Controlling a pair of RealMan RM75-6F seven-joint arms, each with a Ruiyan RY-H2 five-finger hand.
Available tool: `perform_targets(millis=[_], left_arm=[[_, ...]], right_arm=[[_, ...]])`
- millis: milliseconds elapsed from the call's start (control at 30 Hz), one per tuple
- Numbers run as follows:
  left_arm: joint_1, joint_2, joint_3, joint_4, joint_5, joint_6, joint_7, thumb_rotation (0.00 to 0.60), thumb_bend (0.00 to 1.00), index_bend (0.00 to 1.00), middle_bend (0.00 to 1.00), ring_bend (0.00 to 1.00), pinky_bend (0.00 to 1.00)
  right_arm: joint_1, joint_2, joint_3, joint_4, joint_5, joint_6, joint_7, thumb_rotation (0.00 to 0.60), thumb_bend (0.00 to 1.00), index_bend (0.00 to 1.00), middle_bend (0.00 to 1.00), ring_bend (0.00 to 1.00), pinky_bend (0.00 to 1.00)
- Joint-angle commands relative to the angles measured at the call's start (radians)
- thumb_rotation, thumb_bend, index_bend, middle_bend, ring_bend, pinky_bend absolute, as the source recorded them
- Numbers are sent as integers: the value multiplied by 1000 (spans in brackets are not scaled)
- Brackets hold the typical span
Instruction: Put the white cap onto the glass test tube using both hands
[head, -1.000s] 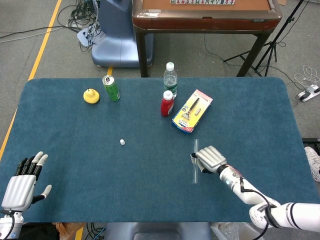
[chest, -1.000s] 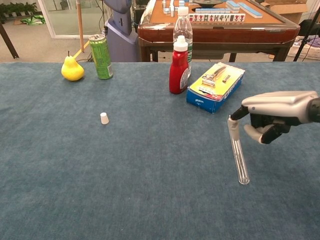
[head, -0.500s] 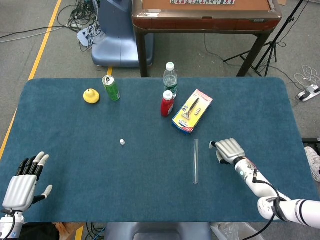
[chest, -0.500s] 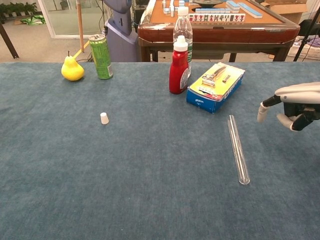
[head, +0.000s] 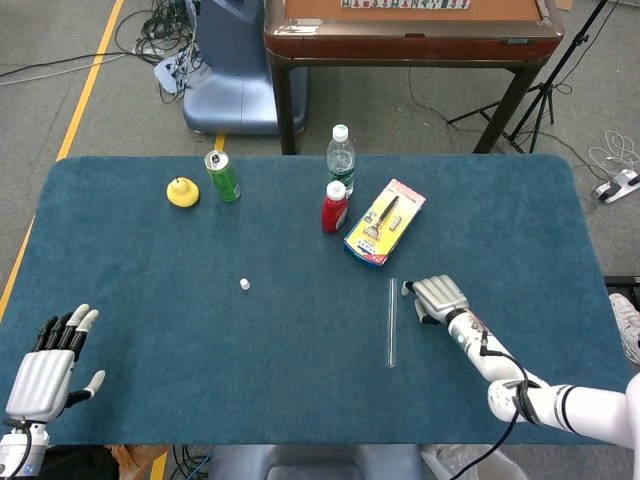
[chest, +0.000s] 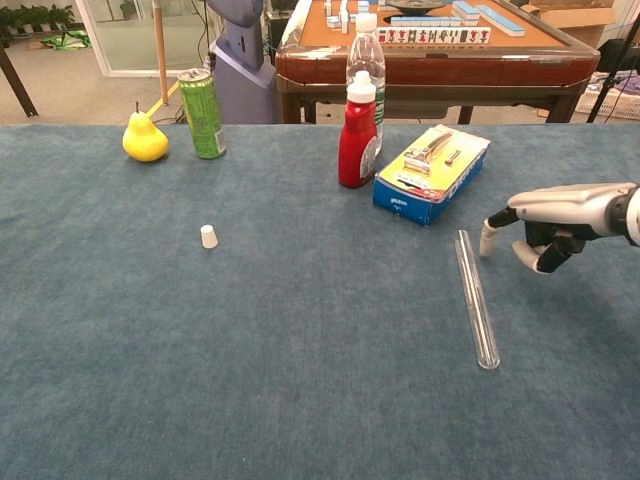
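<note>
**Tube and cap both lie loose on the bench**

Your left robot hand (head: 42, 372) sits at the near left corner of the bench (head: 150, 330), palm down with its fingers spread apart and nothing in it. It shows in the head view only.

Toward the far left edge you have a yellow pear (chest: 144, 139) and, just beside it on its right, an upright green can (chest: 202, 113).

The cap (chest: 208, 236) stands alone on the blue cloth left of centre, nearer you than the pear and can and well apart from both hands.

Near the far middle, a red bottle (chest: 357, 130) stands upright with a clear bottle (chest: 366, 60) close behind it. Just right of them lies a flat yellow-and-blue box (chest: 432, 173), set at an angle.

The tube (chest: 476, 299) lies flat on the bench right of centre, nearer you than the box. It runs almost straight from far to near, with its rounded end toward you. Nothing holds it.

Your right robot hand (chest: 550, 221) hovers just right of the tube's far end, palm down. One finger points toward the tube, its tip close to the glass but not on it, and the others are curled under the palm. It grips nothing.
</note>
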Motion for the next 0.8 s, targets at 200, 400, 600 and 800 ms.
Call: perform_targets(millis=[200, 400, 600, 800], left_arm=[[10, 7, 2, -4, 1, 15, -3, 600, 248, 47, 31, 4, 19], [18, 10, 5, -5, 3, 23, -6, 600, 248, 47, 30, 4, 19], [22, 12, 5, -2, 1, 27, -13, 600, 248, 47, 30, 4, 19], [28, 17, 6, -1, -1, 33, -20, 600, 248, 47, 29, 4, 19]], right_arm=[[20, -48, 36, 11, -45, -8, 22, 600, 1000, 287, 1000, 1000, 1000], [41, -91, 60, 11, -73, -20, 35, 600, 1000, 287, 1000, 1000, 1000], [58, -129, 74, 17, -94, -30, 45, 600, 1000, 287, 1000, 1000, 1000], [38, -85, 74, -71, -170, 22, 56, 600, 1000, 287, 1000, 1000, 1000]])
